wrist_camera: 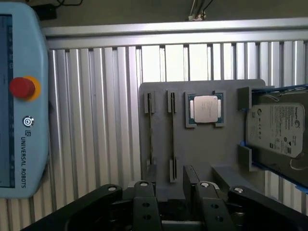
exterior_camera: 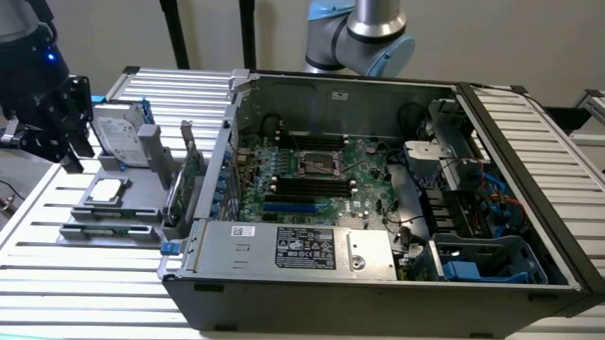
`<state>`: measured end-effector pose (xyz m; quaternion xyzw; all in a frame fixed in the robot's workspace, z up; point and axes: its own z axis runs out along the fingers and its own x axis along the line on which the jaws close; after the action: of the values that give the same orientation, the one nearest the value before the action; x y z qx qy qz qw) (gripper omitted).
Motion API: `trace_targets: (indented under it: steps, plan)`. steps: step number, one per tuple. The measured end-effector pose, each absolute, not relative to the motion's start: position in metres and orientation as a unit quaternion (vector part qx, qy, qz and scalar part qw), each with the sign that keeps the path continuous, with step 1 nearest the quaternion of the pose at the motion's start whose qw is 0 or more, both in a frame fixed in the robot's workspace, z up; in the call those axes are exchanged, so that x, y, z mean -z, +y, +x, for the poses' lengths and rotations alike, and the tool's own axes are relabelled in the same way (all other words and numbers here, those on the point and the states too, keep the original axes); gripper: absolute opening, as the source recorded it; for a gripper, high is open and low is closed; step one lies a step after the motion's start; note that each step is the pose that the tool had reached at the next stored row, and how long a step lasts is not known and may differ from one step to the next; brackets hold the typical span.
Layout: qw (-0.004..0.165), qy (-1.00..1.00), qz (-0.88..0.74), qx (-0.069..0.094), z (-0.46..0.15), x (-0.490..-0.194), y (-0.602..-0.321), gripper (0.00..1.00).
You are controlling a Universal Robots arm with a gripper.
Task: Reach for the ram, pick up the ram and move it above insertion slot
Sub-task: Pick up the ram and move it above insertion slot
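The ram (exterior_camera: 109, 230) is a thin greenish strip standing on edge in the front slot of the grey holder (exterior_camera: 142, 212), at the exterior view's left. In the wrist view the holder (wrist_camera: 202, 149) has two narrow slots (wrist_camera: 172, 134), each with a dark strip seen edge-on. I cannot tell which of these is the ram. My black gripper (exterior_camera: 57, 131) hangs above the holder's far-left end, apart from the ram. Its fingers (wrist_camera: 144, 192) stand apart with nothing between them. The motherboard's memory slots (exterior_camera: 307, 185) lie inside the open computer case (exterior_camera: 529, 163).
On the holder are a processor chip (wrist_camera: 205, 108), a silver hard drive (wrist_camera: 276, 130) and an upright green expansion card (exterior_camera: 192, 170). A teach pendant (wrist_camera: 21, 101) lies beside the holder on the slatted metal table (wrist_camera: 96, 110). The power supply (exterior_camera: 293, 248) sits at the front of the case.
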<state>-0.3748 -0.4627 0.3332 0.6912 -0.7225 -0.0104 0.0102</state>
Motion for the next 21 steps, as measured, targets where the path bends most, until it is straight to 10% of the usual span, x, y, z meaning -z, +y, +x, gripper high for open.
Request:
trace_targets:
  steps: [21]
  plan:
    - [0.01,-0.718,0.696,0.01,-0.375,-0.295,-0.471,0.36]
